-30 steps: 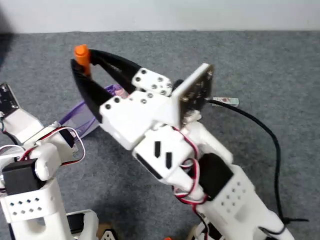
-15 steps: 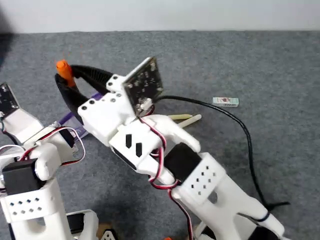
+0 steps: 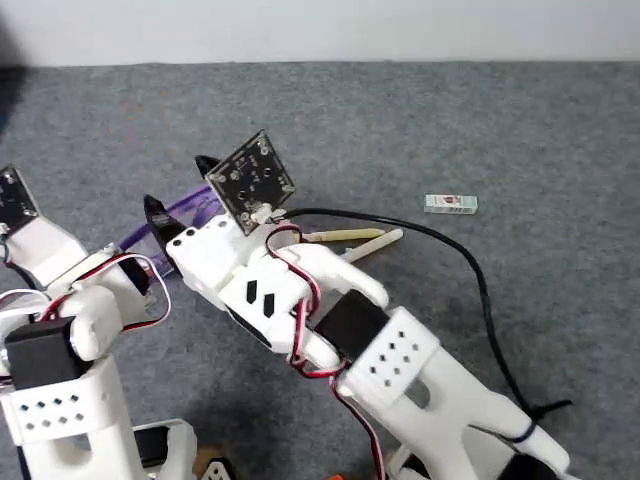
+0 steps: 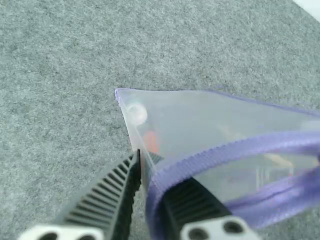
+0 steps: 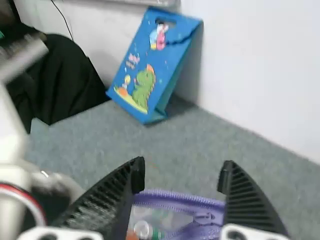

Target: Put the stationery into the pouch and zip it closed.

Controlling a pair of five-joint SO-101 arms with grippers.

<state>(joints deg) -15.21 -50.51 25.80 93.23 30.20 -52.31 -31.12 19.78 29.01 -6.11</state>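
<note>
Two grippers at the clear plastic pouch with a purple zip (image 3: 188,209), between nine and ten o'clock on the grey carpeted table (image 3: 560,130). Clamped tight on one corner seam: the left gripper (image 4: 140,162). Spread wide on either side of the zip edge, gripping nothing: the right gripper (image 5: 180,175). Inside, behind the plastic, something orange (image 4: 151,142). Out on the carpet near centre, two slim cream sticks (image 3: 345,237); at two o'clock from them, apart, a small white eraser (image 3: 451,204).
</note>
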